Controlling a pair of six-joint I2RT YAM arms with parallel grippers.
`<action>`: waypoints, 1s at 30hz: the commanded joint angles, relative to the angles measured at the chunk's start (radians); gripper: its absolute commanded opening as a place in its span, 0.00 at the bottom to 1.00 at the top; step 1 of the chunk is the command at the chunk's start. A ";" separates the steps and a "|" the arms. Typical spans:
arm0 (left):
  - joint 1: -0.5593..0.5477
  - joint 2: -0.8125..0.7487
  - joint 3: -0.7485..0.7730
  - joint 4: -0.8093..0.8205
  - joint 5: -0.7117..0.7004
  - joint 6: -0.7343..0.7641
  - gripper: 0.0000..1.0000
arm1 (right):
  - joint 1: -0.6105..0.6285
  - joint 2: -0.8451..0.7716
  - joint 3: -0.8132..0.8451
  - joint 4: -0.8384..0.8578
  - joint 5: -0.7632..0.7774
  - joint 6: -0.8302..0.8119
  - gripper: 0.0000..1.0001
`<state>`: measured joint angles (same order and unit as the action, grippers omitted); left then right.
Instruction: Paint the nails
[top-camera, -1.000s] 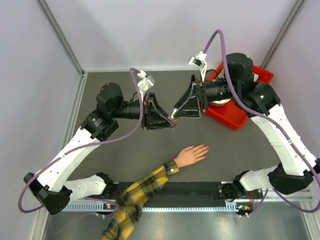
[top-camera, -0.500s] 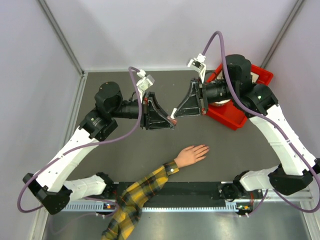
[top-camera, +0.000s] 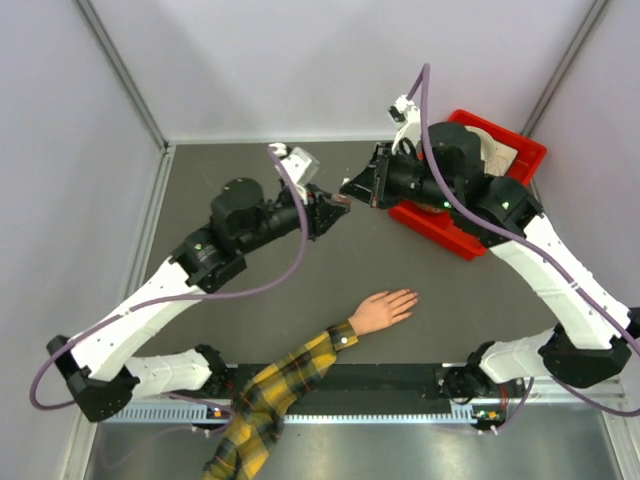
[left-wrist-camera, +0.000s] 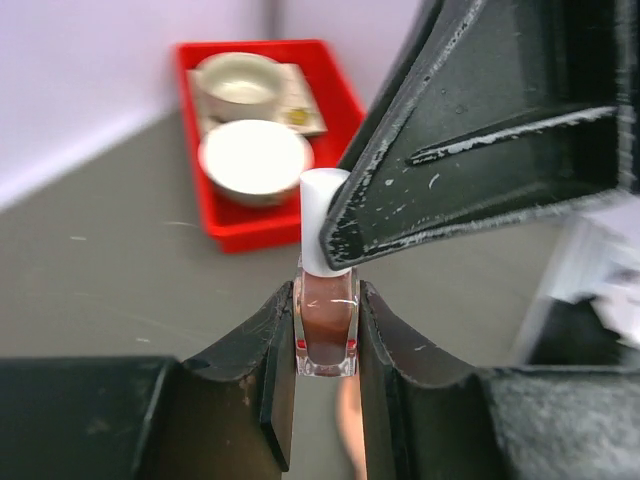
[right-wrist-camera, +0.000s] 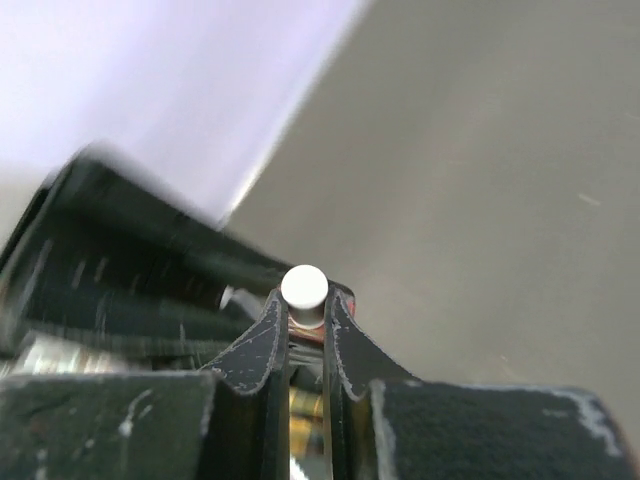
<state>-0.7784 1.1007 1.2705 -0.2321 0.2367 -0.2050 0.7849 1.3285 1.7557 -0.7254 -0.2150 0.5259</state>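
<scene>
A small nail-polish bottle of dark red polish sits between the fingers of my left gripper, which is shut on its glass body. My right gripper is shut on the bottle's white cap, and one of its fingers crosses the left wrist view from the upper right. In the top view the two grippers meet tip to tip above the far middle of the table. The mannequin hand in its plaid sleeve lies palm down nearer the front; its nails are too small to make out.
A red tray stands at the back right, partly under the right arm. In the left wrist view it holds two pale bowls and a small card. The dark grey table is walled on three sides.
The right gripper has shut on the bottle's cap. Both grippers have swung toward the back of the table, and the wrists have turned.
</scene>
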 joint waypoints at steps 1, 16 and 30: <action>-0.073 0.100 -0.025 0.330 -0.502 0.224 0.00 | 0.121 0.032 0.083 -0.155 0.406 0.236 0.00; -0.082 -0.067 -0.074 0.140 -0.174 0.041 0.00 | -0.024 -0.081 0.088 -0.068 -0.064 -0.012 0.77; -0.079 -0.070 0.032 0.059 0.441 -0.223 0.00 | -0.159 -0.018 0.125 -0.040 -0.827 -0.196 0.70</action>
<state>-0.8589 1.0134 1.2758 -0.1947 0.4721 -0.3443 0.6483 1.2942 1.8679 -0.7994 -0.8307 0.3744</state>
